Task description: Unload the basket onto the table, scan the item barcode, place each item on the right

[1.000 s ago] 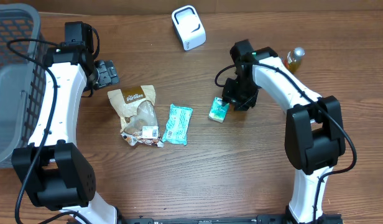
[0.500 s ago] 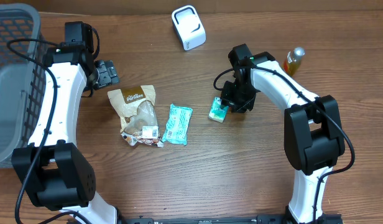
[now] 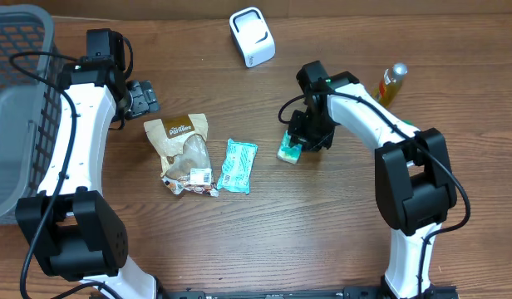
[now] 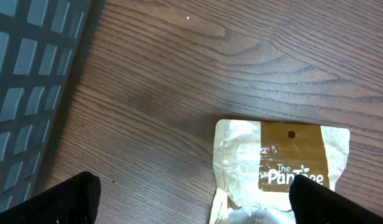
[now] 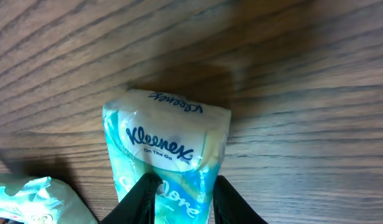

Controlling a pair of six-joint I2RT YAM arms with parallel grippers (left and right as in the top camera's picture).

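Two pincers: right pincer is over the Kleenex pack, pack lying on the surface near a teal wrapper; left pincer gapes wide beside the brown pouch.

Tissue pkt: glossy plastic film; table: matt grained wood; basket: grey plastic mesh.

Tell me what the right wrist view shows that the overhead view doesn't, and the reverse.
Right wrist only: the Kleenex lettering on the tissue pack, with a right pincer finger over it. Overhead only: the basket, white scanner, bottle, brown snack bag. Both: tissue pack, teal wrapper, wooden table.
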